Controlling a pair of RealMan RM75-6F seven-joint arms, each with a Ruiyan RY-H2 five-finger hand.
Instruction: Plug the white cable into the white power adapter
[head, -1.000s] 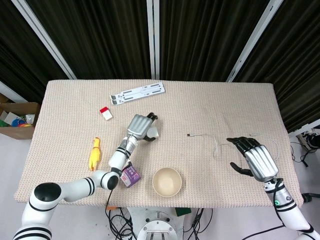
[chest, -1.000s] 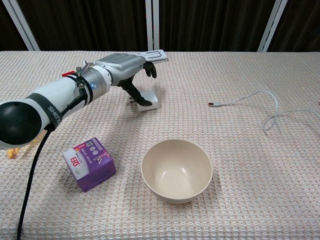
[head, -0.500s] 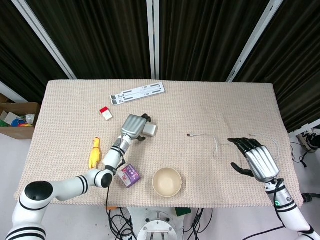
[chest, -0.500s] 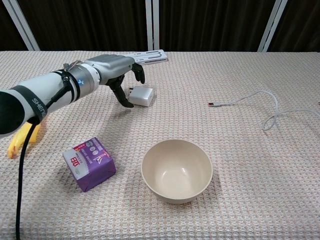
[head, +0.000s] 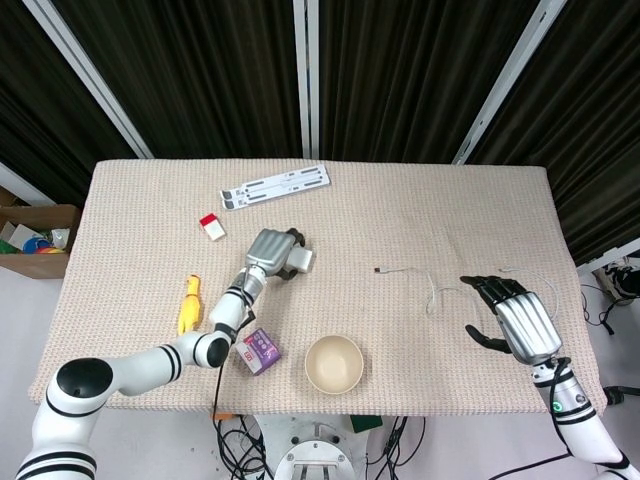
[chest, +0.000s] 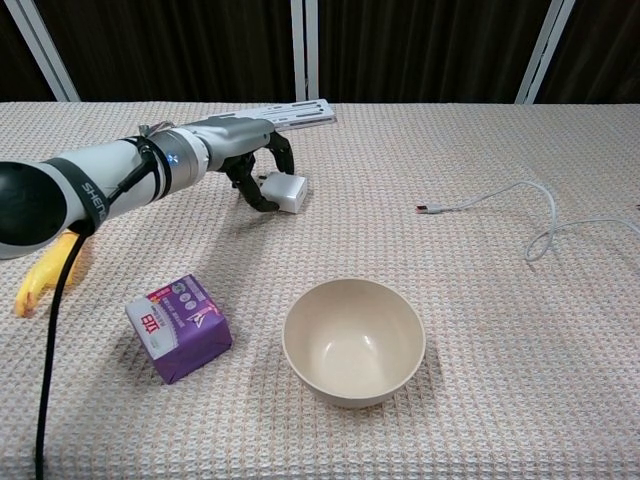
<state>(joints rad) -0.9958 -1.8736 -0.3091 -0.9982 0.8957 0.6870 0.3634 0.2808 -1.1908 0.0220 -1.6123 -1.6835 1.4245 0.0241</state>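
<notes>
Since half a second ago our left hand (chest: 243, 150) has closed further round the white power adapter (chest: 285, 192), and the adapter has slid slightly toward the desk's left edge. Our right hand (head: 517, 318) has barely moved.

We see the desk (head: 400, 215) whole from the head camera; the chest camera cuts off its near corners and shows nothing of the right hand. The left hand's fingers (chest: 251, 190) curl down over the adapter's left side and touch it, but their tips are hidden behind the hand, so we cannot tell whether they truly clamp it. The right hand hangs near the desk's right edge with fingers spread wide and nothing in them.

The adapter lies left of the desk's centre, just right of those fingers. The white cable (chest: 520, 205) lies loose toward the right edge, its plug (chest: 431, 209) pointing toward the centre, well apart from the adapter; its far end runs off the chest view. A cream bowl (chest: 354, 341) stands near the near edge.
</notes>
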